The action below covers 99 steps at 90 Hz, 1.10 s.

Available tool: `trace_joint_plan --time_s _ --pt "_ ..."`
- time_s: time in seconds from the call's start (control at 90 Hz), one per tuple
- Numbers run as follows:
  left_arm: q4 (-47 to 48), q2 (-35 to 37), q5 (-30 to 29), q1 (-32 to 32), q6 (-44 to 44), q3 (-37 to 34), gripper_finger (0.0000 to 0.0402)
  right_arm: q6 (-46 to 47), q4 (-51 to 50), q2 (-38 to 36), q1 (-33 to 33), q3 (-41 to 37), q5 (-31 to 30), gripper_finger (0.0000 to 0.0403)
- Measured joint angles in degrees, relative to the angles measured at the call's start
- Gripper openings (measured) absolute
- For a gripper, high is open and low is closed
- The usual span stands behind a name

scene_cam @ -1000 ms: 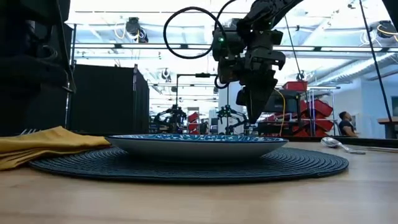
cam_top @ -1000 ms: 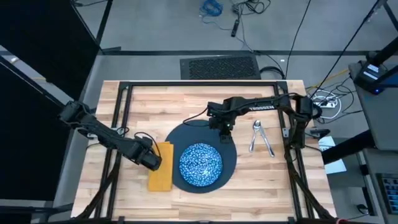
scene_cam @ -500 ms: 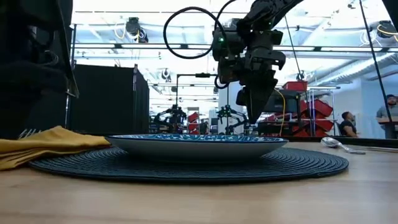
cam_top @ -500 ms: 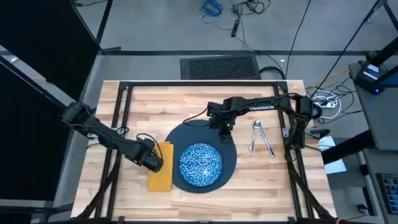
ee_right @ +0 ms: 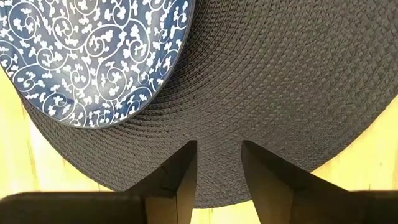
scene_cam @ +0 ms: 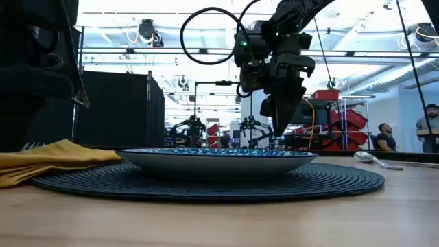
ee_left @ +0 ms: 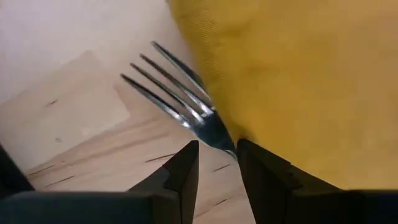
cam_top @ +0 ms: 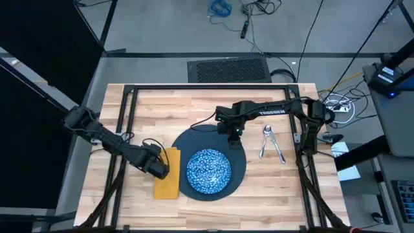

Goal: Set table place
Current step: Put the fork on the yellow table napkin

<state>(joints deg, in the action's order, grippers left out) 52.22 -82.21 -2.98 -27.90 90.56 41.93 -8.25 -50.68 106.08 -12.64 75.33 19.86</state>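
Note:
On the pale wood table [cam_top: 194,103] lies a dark round woven mat [cam_top: 238,162] with a blue-and-white dish [cam_top: 208,171] resting flat on it. A mustard napkin [cam_top: 169,181] lies just left of the mat. My left gripper [cam_top: 160,167] is at the napkin's left edge, open above a silver fork [ee_left: 177,99]. The fork's tines reach out over bare wood. My right gripper [cam_top: 234,134] hangs above the mat's far edge [ee_right: 280,93], its fingers a narrow gap apart with nothing between them. A spoon [cam_top: 266,139] and a knife [cam_top: 279,150] lie right of the mat. My left gripper is over the fork's neck [ee_left: 222,140], just behind the tines, with its two fingertips apart. The fork runs slantwise across the gap and goes out of sight behind one finger [ee_left: 261,174]. The handle is hidden. I cannot tell whether the fork is lifted.
A black metal frame [cam_top: 129,97] stands around the tabletop. Bare wood lies behind the mat and along the near edge. In the low view the room beyond the table shows racks and people [scene_cam: 381,137] far off.

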Motion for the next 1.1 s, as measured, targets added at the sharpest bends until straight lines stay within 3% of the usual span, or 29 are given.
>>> trace_joint_plan --time_s 0.522,0.9,1.1 --pt "-5.0 -4.4 2.4 -1.4 -0.4 0.2 0.0099 0.1 0.0 0.0 0.0 0.0 0.0 0.0115" --pt "-5.3 -4.5 7.1 -1.5 7.1 0.2 0.0099 0.1 0.0 0.0 0.0 0.0 0.0 0.0115" --pt "2.7 -4.1 3.8 -1.8 8.1 2.5 0.0099 0.0 0.3 0.0 0.0 0.0 0.0 0.0115"
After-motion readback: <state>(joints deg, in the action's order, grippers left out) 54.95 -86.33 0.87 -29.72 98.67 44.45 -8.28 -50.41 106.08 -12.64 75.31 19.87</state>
